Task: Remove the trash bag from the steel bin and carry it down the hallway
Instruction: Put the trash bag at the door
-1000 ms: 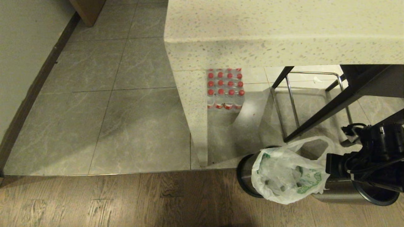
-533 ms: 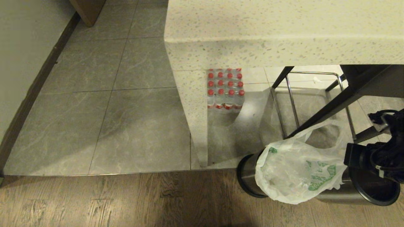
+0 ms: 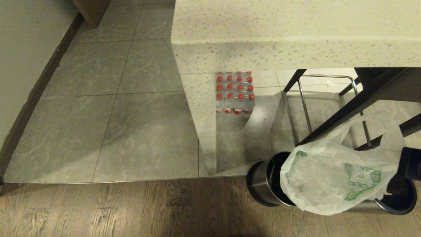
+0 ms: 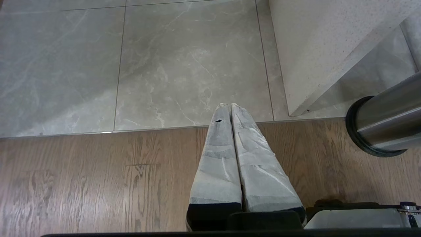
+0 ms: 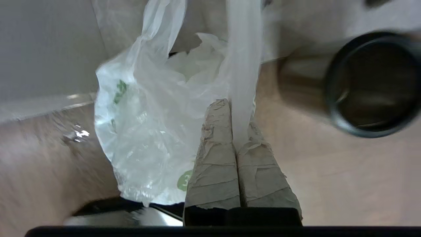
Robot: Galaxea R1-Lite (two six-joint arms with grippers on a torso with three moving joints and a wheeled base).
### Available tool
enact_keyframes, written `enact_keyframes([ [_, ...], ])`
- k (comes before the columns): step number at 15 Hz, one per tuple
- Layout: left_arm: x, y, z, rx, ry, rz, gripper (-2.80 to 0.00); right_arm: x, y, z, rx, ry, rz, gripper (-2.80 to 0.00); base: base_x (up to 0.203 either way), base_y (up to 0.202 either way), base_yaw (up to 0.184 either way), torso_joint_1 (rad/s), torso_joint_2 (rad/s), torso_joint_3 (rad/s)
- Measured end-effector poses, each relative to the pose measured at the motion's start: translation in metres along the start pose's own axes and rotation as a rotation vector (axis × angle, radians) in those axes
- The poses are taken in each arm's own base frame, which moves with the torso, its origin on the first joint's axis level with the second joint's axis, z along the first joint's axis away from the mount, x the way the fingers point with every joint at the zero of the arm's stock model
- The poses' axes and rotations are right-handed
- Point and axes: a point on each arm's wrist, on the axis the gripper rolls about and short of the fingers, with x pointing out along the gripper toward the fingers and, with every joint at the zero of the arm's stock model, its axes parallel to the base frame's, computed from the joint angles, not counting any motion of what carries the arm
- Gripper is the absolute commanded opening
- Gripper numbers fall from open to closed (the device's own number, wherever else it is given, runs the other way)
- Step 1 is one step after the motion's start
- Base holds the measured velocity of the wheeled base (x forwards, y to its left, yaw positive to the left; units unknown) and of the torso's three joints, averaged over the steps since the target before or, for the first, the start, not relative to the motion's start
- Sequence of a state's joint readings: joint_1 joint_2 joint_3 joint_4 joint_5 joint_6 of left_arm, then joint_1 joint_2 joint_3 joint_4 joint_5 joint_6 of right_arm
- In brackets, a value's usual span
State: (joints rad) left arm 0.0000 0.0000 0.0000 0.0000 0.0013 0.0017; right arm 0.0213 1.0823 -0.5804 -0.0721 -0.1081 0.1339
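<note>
**A:** Grey tiles (image 3: pixel 98 131) meet a strip of wood floor (image 3: pixel 131 210), and a speckled stone counter (image 3: pixel 296 29) fills the far side. Where's the bag?

**B:** Out of the bin (image 3: pixel 263 184). The bag (image 3: pixel 329 177) hangs in the air in front of the bin and over it, hiding most of the rim. One handle loop stretches up beside the bin toward the right gripper (image 5: pixel 234 108).

**A:** Is that gripper holding it?

**B:** Yes. In the right wrist view its two taped fingers (image 5: pixel 217 148) are pressed together with a strip of the bag's plastic pinched between them. The bag's body droops beside them, green print showing.

**A:** And the bin itself?

**B:** Standing upright on the wood floor by the counter's leg, dark mouth open.

**A:** The other arm?

**B:** The left gripper (image 4: pixel 229 106) hangs over the wood floor, well to the side of the bin, fingers closed on nothing.

**A:** Anything else near the bin?

**B:** A pack of red-capped bottles (image 3: pixel 235 92) beyond it under the counter, and a black stool frame (image 3: pixel 329 125) behind it.
</note>
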Motion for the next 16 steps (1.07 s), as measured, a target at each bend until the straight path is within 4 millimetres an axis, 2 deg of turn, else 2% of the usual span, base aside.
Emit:
enact_keyframes([
  [2,0.0,0.0,0.0,0.0,0.0,0.0,-2.8,-0.024,-0.009,-0.009,-0.044,-0.037,-0.031,-2.8,0.0,0.0,0.0,0.0,0.0,0.0],
  [5,0.0,0.0,0.0,0.0,0.0,0.0,-2.8,-0.058,-0.019,-0.035,-0.109,-0.115,-0.075,-2.8,0.0,0.0,0.0,0.0,0.0,0.0],
  [10,0.0,0.0,0.0,0.0,0.0,0.0,-2.8,-0.096,-0.024,-0.089,-0.144,-0.236,-0.1,-2.8,0.0,0.0,0.0,0.0,0.0,0.0],
  [12,0.0,0.0,0.0,0.0,0.0,0.0,-2.8,-0.1,-0.026,-0.112,-0.138,-0.25,-0.113,-2.8,0.0,0.0,0.0,0.0,0.0,0.0],
  [16,0.0,0.0,0.0,0.0,0.0,0.0,-2.8,-0.095,-0.029,-0.136,-0.109,-0.26,-0.142,-2.8,0.0,0.0,0.0,0.0,0.0,0.0],
])
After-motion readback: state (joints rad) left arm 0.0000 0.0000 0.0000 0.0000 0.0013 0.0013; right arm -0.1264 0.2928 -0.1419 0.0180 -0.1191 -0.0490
